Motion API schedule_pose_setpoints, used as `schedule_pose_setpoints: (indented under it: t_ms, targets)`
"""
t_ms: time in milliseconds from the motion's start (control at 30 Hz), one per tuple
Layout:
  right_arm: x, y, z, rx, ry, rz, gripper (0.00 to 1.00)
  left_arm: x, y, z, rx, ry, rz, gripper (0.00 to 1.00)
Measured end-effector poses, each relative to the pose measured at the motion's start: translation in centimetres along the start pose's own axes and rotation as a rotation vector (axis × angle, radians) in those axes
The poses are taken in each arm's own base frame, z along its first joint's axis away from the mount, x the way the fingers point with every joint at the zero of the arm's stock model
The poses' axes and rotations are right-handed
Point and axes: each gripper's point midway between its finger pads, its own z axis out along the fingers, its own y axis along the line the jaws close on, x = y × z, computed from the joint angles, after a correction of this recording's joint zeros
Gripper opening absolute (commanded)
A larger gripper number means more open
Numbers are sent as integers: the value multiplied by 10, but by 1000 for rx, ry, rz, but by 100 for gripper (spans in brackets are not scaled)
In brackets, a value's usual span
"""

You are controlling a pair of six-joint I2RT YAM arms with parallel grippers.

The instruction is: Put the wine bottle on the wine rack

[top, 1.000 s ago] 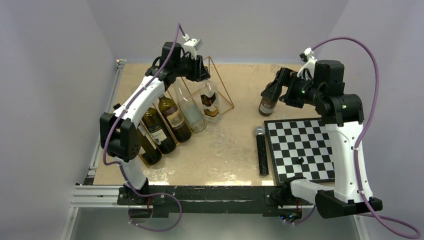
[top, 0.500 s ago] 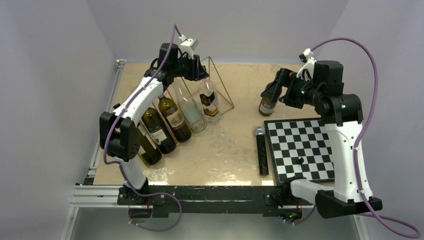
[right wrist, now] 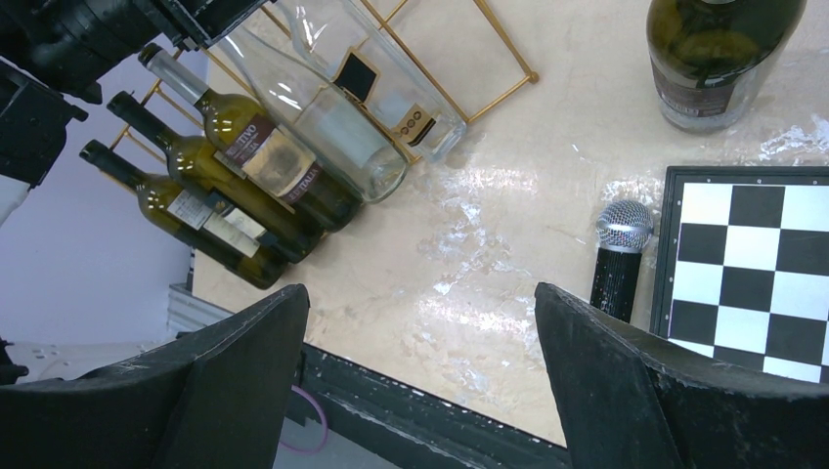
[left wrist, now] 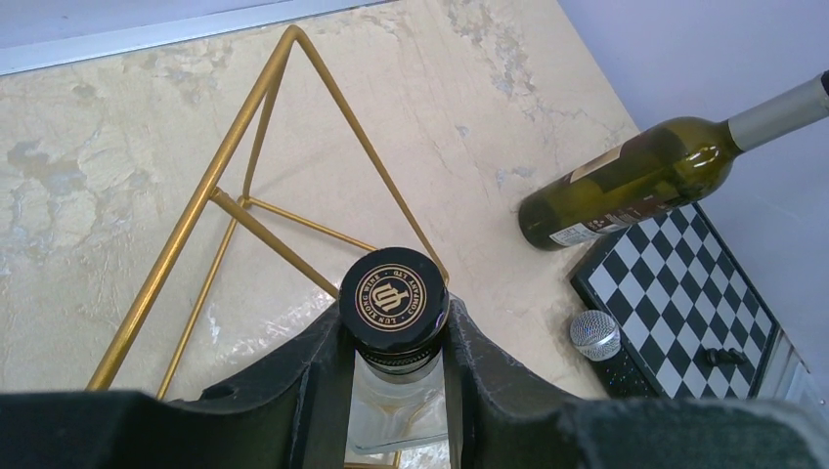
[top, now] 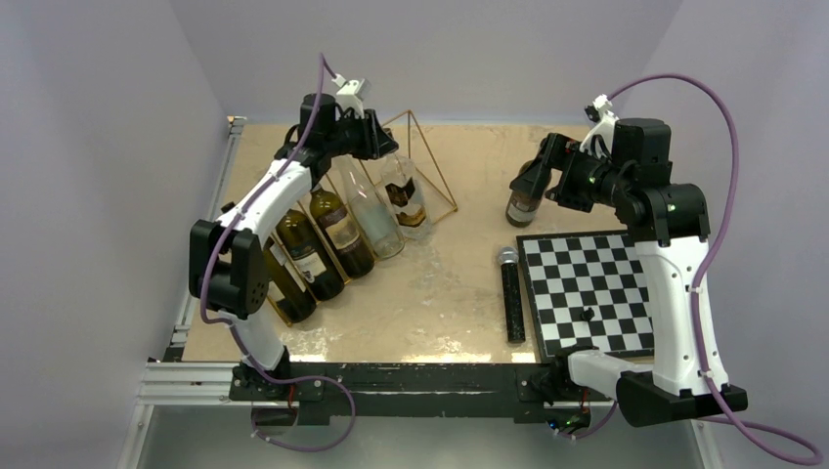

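Observation:
The wine rack point(top: 436, 172) is a slanted gold wire frame at the back left of the table; it also shows in the left wrist view point(left wrist: 244, 127). My left gripper point(top: 377, 147) is shut on the neck of a clear square bottle point(top: 407, 198), just under its black cap point(left wrist: 394, 298). That bottle lies in the rack's right-hand occupied slot. A green wine bottle point(top: 523, 203) stands upright on the table right of the rack. My right gripper point(right wrist: 418, 293) is open and empty, hovering by the top of the green wine bottle point(right wrist: 719, 59).
Three dark bottles point(top: 332, 233) and a clear one point(top: 373, 213) lie in the rack's left slots. A black microphone point(top: 511, 293) lies beside a chessboard point(top: 626, 264) at the front right. A small black piece point(top: 587, 315) sits on the board.
My left gripper has drawn back and to the left along the rack, still shut on the clear bottle's neck. The right arm and the green bottle have not moved.

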Motion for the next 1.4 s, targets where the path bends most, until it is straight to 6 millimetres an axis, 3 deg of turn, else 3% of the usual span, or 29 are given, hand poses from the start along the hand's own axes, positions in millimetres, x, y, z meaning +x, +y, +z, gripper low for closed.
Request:
schedule_pose_setpoints:
  t_ms: [200, 333, 767, 933, 1400]
  targets:
    - [0, 0, 0, 0, 0, 0, 90, 6, 11, -6, -68, -19, -8, 55]
    - [0, 0, 0, 0, 0, 0, 90, 15, 25, -7, -142, -6, -31, 57]
    - [0, 0, 0, 0, 0, 4, 91, 10, 21, -6, -203, -17, -132, 85]
    - [0, -1, 2, 3, 6, 7, 93, 4, 21, -13, -259, -4, -198, 91]
    - [-5, -11, 11, 55, -3, 16, 91, 12, 24, -26, -342, 47, -281, 92]
